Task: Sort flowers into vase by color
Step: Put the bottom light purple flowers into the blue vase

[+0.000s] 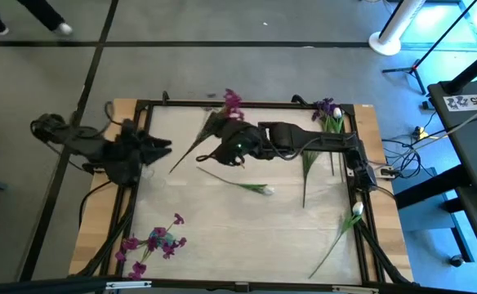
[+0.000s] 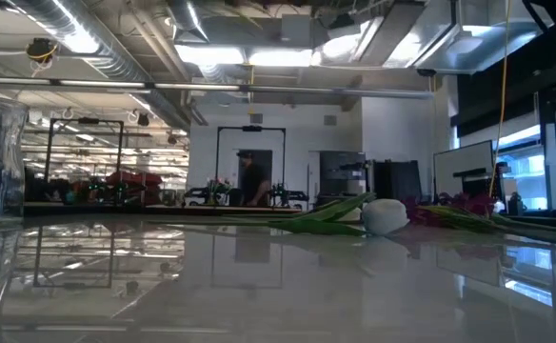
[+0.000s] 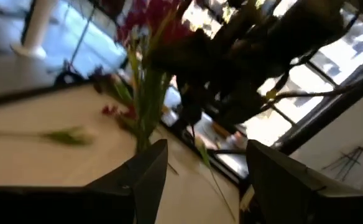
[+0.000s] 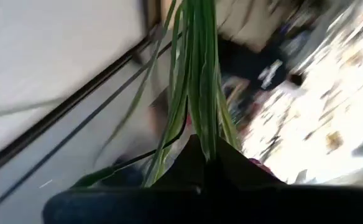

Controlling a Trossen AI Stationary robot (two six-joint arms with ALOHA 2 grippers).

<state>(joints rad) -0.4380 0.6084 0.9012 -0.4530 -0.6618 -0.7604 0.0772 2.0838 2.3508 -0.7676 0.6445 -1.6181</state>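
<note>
We see the right gripper [image 1: 232, 149] over the desk's [image 1: 222, 220] far middle, its fingers clenched on a purple flower stem [image 1: 214, 126] — the bloom points toward the far edge. The left gripper [image 1: 163, 147] is moving at the left edge, fingers spread and empty. One white bud [image 1: 265, 189] lies mid-desk, another [image 1: 356, 210] at the right edge — purple blooms [image 1: 153, 243] rest near the front left corner.

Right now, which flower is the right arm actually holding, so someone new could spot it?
Start at the table's far edge, near its middle. There the right pincer is shut on a purple flower, green stem trailing toward the left arm. Unlike the white flower lying flat just nearer, or the loose purple cluster at the near-left corner, it is gripped.
</note>
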